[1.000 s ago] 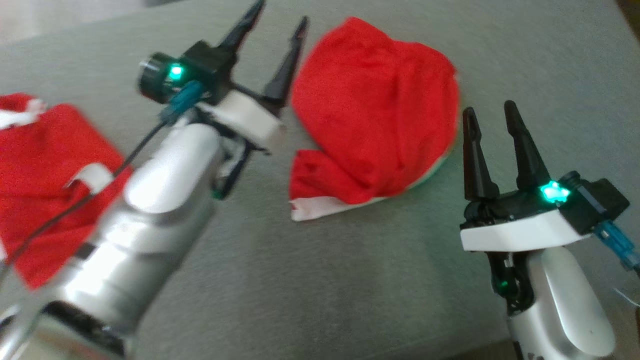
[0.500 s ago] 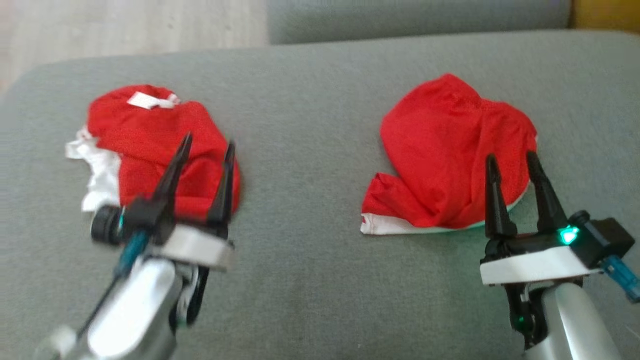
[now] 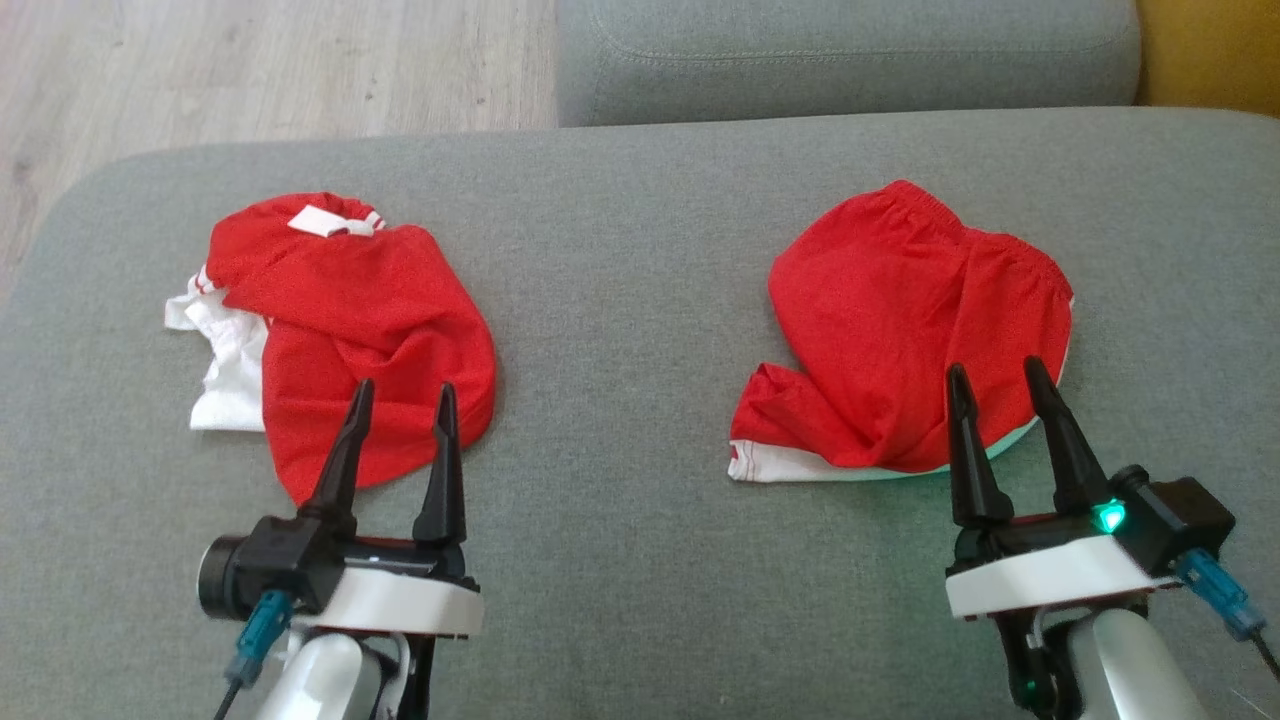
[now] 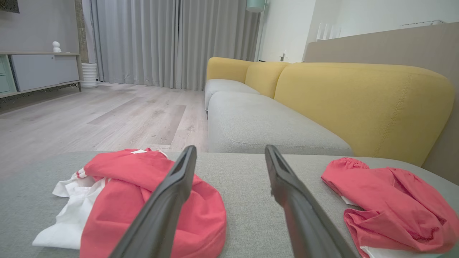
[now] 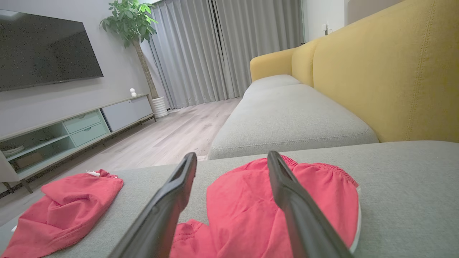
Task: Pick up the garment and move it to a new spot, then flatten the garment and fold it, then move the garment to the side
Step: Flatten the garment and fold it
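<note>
Head view: right pincer (jaws apart) over garment.

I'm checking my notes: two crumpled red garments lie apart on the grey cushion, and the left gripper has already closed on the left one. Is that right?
Not quite. The left gripper is open and holds nothing; the head view shows its jaws apart. The rest holds: the left garment and right garment, crumpled and red, lie apart on the grey cushion.

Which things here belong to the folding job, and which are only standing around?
For the job: left red garment, right red garment, left gripper, right gripper, grey cushion.
Only around: television, plant, cabinet, curtains.
</note>
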